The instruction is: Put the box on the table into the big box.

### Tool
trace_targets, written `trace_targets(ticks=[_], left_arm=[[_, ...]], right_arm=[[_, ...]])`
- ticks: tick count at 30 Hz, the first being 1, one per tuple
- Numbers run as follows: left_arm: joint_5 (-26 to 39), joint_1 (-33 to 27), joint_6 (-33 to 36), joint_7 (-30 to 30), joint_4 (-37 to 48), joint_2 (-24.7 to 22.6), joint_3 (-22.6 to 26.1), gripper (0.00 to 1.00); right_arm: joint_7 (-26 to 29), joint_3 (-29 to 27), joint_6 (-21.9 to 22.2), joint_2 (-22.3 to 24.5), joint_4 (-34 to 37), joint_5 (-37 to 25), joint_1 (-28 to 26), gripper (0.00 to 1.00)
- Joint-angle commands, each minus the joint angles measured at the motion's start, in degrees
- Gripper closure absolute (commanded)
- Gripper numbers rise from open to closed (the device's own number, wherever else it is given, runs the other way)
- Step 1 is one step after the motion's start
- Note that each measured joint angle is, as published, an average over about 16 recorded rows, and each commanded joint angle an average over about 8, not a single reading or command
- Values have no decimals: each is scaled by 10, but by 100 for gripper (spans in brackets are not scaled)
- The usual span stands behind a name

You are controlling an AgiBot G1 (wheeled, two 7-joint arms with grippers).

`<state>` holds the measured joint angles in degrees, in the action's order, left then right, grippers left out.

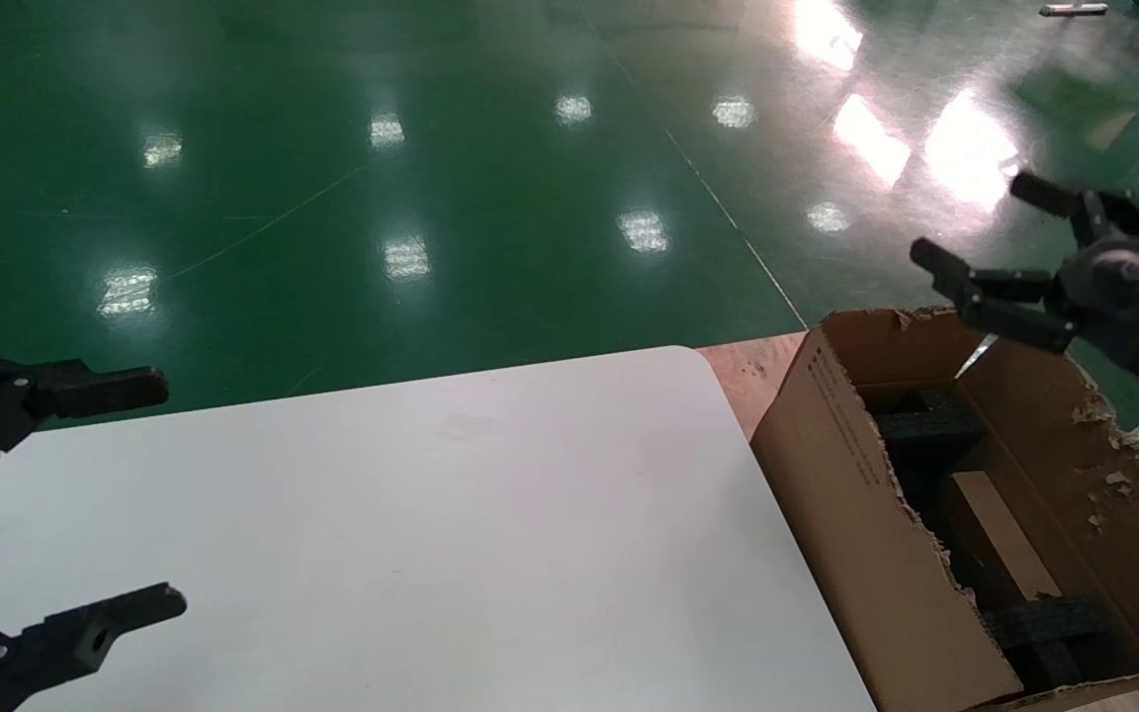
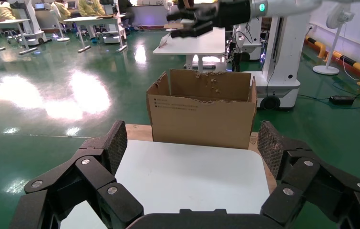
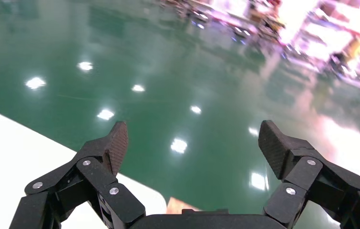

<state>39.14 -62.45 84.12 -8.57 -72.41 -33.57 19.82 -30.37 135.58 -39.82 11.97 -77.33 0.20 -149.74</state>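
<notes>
Cardboard is showing inside the big box [image 1: 866,514], where the box [image 1: 1000,539], small and brown, is lying between black foam blocks [image 1: 925,427], one beyond it and another nearer the robot. That carton is standing just beside the right edge of the table [image 1: 451,534], past the rounded far right corner, on a wooden surface [image 1: 752,371] that is peeking out between the two. Its flap edges are looking ragged and torn, and small black print is running along the side that is facing the table. The right gripper [image 1: 980,232] is hanging in the air above the carton's far end, its fingers spread wide apart and pinching nothing; in the right wrist view the right gripper [image 3: 192,143] is likewise showing both fingers splayed with only green floor [image 3: 168,71] and a corner of the white tabletop [image 3: 15,157] beyond them. The left gripper [image 1: 134,494] is hovering at the left edge of the table, its fingers also spread and gripping nothing. From the left wrist view, the left gripper [image 2: 192,143] is looking straight across the bare tabletop [image 2: 192,176] toward the carton [image 2: 201,117], with the right arm's gripper [image 2: 192,21] showing farther off above the open top.
</notes>
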Motion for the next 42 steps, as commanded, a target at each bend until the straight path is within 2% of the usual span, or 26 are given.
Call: trace_targets(ticks=[1,42], left_arm=[[0,0,0,0,0,0,0,0],[0,0,0,0,0,0,0,0]], right_arm=[[13,-38,-14,-15,1,-13,28,0],[322,-937,-359,-368,29,-330,691,0]])
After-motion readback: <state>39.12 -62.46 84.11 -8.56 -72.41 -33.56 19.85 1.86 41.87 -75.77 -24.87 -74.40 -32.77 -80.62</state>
